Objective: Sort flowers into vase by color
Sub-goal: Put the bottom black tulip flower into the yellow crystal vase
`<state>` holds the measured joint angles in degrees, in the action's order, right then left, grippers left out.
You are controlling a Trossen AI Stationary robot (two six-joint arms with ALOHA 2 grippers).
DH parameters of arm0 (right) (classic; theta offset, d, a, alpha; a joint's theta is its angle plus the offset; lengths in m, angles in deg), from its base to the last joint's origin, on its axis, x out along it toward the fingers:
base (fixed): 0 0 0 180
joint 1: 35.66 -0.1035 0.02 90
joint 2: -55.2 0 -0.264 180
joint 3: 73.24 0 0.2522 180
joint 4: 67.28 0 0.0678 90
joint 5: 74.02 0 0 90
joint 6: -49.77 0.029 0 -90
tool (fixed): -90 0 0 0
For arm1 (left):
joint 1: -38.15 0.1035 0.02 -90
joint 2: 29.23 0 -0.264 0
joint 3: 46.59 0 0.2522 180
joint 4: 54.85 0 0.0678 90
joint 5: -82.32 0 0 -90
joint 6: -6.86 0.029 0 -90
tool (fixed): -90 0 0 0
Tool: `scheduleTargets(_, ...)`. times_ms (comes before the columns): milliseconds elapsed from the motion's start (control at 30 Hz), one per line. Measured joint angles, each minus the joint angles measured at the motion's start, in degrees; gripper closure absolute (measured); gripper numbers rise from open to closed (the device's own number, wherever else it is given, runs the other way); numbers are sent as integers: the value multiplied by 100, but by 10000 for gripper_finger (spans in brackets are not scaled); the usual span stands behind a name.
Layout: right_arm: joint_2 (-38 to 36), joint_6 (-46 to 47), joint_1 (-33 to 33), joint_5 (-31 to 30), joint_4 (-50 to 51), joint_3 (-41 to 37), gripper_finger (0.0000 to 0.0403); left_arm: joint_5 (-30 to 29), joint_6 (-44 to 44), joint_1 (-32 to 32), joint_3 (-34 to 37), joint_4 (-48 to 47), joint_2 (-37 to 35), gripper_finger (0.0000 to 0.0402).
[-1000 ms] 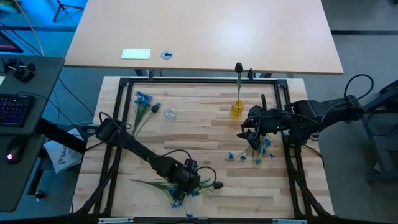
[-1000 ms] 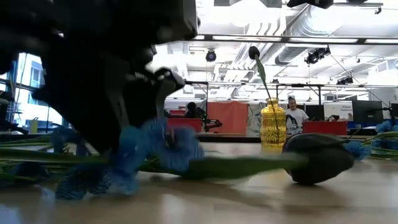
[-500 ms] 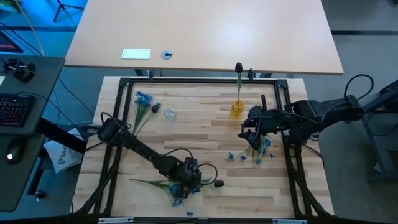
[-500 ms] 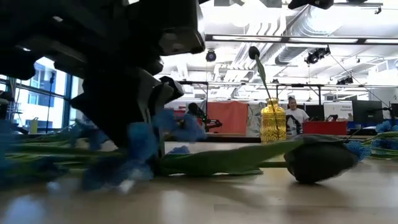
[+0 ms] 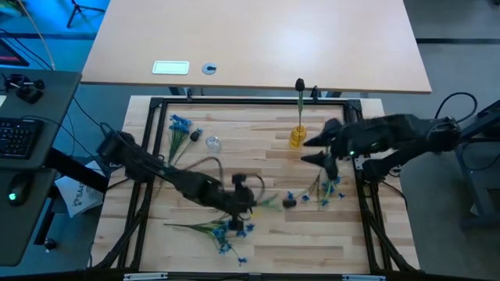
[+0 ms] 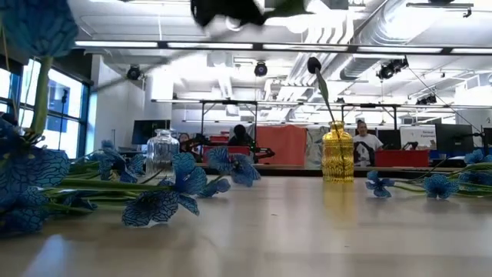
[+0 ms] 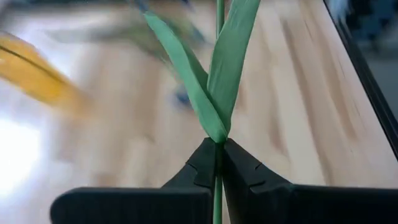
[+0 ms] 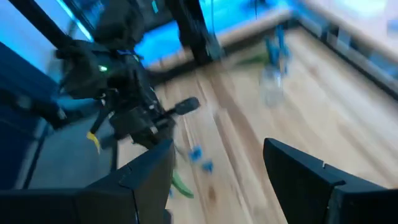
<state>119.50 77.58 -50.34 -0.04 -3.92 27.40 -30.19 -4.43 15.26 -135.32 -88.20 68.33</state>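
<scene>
Left gripper is closed tight on the green stem of a dark tulip; in my left wrist view two long leaves rise just past the fingertips. From above I see the bud sticking out ahead of this gripper, toward the right arm. Just behind and below it lie blue flower sprigs on the wooden table. Right gripper hangs with its fingers wide apart, beside the yellow vase, which already holds one dark tulip. More blue sprigs lie under the right gripper. A clear glass vase stands farther off, near another blue bunch.
</scene>
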Motion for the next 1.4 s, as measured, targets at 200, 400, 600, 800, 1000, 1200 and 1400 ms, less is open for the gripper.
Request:
scheduleTargets(200,-3,-812,-91,-279,-14,1091,160,-830,95,410,224,1825,-551,401)
scheduleTargets(400,-13,-1398,-219,-304,160,1612,160,-262,-103,1186,559,5175,-240,401)
scheduleTargets(600,-15,-1541,-273,-297,727,1615,160,99,-612,1923,213,6592,568,401)
scheduleTargets(800,19,-1551,-273,-548,921,1610,160,43,231,2327,-505,6592,1040,401)
scheduleTargets(1000,43,-1620,-271,-1497,828,1610,160,1262,-268,3197,-1097,6578,1609,401)
scheduleTargets(1200,89,-1555,-258,-2318,740,1610,160,2217,-654,3838,-1665,6600,2125,401)
scheduleTargets(1400,143,-1291,-258,-2613,796,1610,160,2399,-658,4021,-2068,6594,2545,401)
